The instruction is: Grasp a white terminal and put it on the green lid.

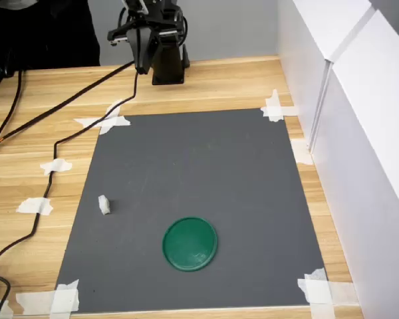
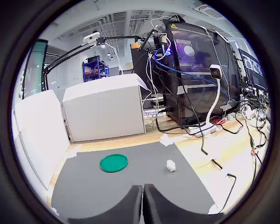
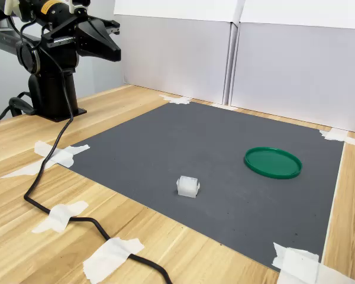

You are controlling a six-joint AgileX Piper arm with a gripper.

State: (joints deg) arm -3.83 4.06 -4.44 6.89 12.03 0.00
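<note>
Closest to the wrist lens: black two-fingered gripper (image 2: 143,186), fingers pressed together with only a seam between them, gripping nothing. Hangs raised beside the arm's base at the far edge of the light wooden table (image 1: 239,80), well apart from both targets, presumably a parked starting pose. Tiny white plastic terminal block (image 1: 104,205) resting alone on the dark grey mat (image 1: 199,166), towards the first exterior view's left, near but clear of the flat round dark green plastic lid (image 1: 190,244). Mat pinned at its corners by white tape strips (image 1: 274,106), evidently to stop it sliding. Lid lying flat and bare, ready to receive. Grasp not yet begun; calls for opening the fingers before any descent.
</note>
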